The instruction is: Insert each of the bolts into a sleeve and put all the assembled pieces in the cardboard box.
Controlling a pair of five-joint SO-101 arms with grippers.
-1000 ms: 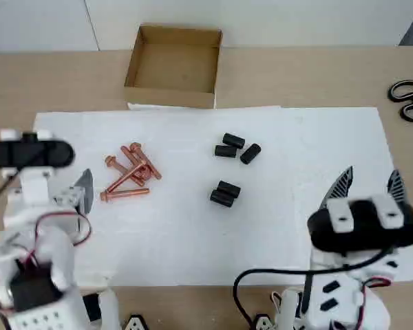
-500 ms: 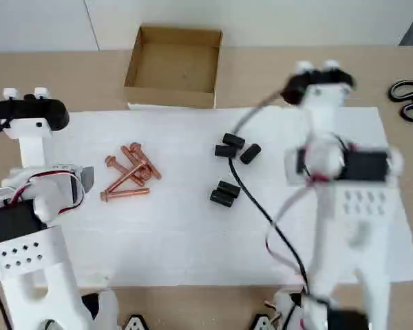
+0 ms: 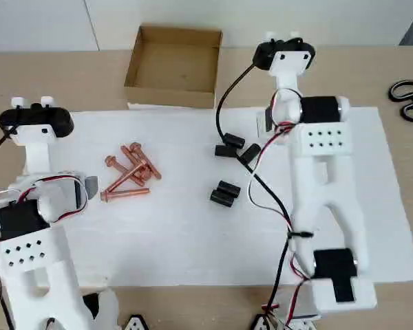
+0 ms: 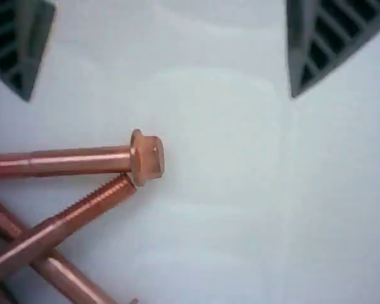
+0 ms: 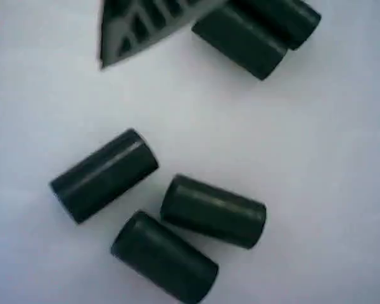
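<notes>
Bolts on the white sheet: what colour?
Shiny copper-coloured metal bolts; clearest in the left wrist view.

The scissors (image 3: 409, 100) are cut by the high view's right edge. A black cable (image 3: 220, 103) crosses the trio of sleeves (image 3: 235, 142), covering part of it. In the left wrist view the bolts (image 4: 63, 159) run off the edge, perhaps four of them; the left gripper (image 4: 159, 95) shows just its fingertips. The right wrist view crops a pair of sleeves (image 5: 244, 38).
</notes>
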